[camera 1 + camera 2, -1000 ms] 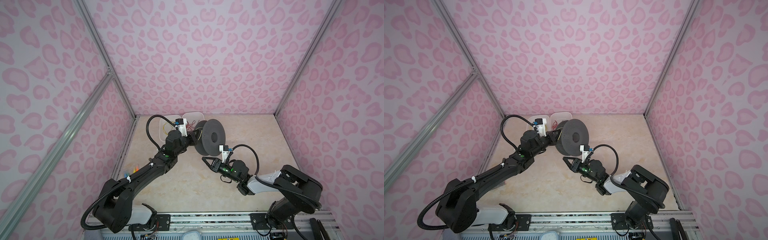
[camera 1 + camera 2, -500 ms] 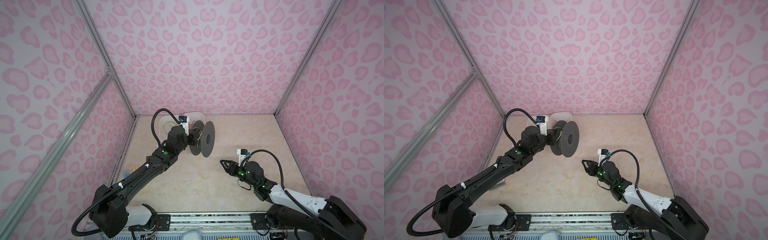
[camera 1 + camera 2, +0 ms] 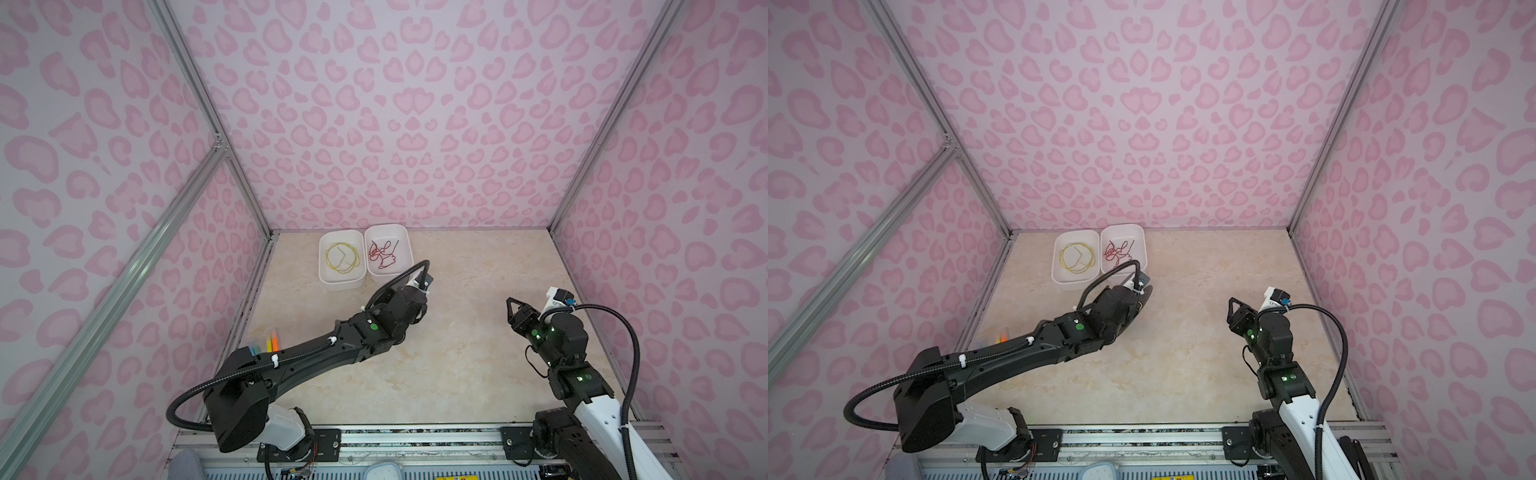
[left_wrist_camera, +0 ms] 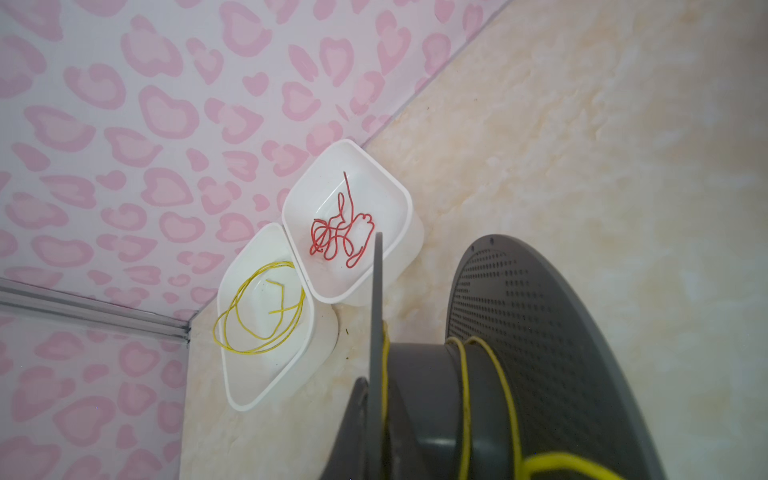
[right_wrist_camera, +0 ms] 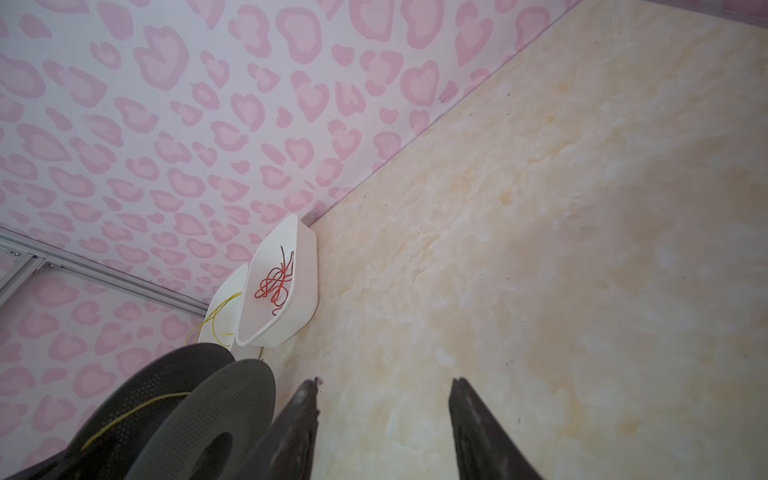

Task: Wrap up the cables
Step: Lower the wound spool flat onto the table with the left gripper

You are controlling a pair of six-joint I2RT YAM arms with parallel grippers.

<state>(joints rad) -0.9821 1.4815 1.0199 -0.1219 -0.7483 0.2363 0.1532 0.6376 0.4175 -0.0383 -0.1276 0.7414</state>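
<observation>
cables (image 3: 343, 258) curling in left bin (image 3: 321, 257), upper middle | red wire (image 3: 382, 255) lying in right bin (image 3: 410, 253) | left gripper (image 4: 376, 395) mid-frame, clamping spool (image 4: 540, 332), more cables wrapping its hub | right gripper (image 3: 513, 305) lower right, hanging open

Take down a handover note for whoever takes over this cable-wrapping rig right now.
Left pincer: shut on the grey spool, gripping one flange.
Right pincer: open, empty, clear of the spool.
Done: a few turns of yellow cable on the spool's hub.
To do: loose yellow cable lies in one white tray, red cable in the neighbouring tray; neither is wound.
</observation>
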